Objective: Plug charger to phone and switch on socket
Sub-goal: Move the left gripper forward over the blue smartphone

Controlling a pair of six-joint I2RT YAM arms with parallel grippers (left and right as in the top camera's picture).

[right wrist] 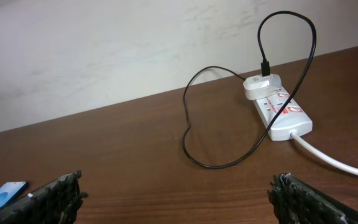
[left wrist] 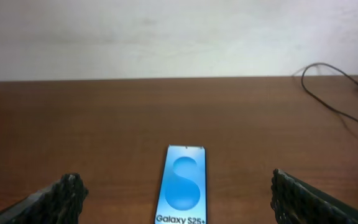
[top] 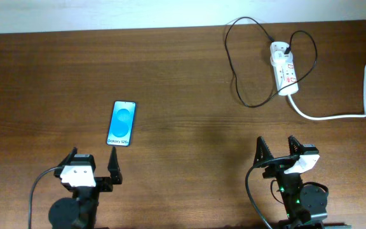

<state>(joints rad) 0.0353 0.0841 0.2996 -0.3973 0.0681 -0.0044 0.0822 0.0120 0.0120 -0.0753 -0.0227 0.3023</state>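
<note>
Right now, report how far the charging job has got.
Done: the charger has its adapter end in the socket. In hand: nothing; the left pincer and right pincer are open and empty. Left: carry the plug tip to the phone, lying apart and unplugged, then press the socket's switch, whose state is too small to read.

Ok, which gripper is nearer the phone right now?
Left. The left gripper sits just short of the phone; the right gripper is far off to its right.

Black "Galaxy S25+" on the phone screen (near its lower edge)
</note>
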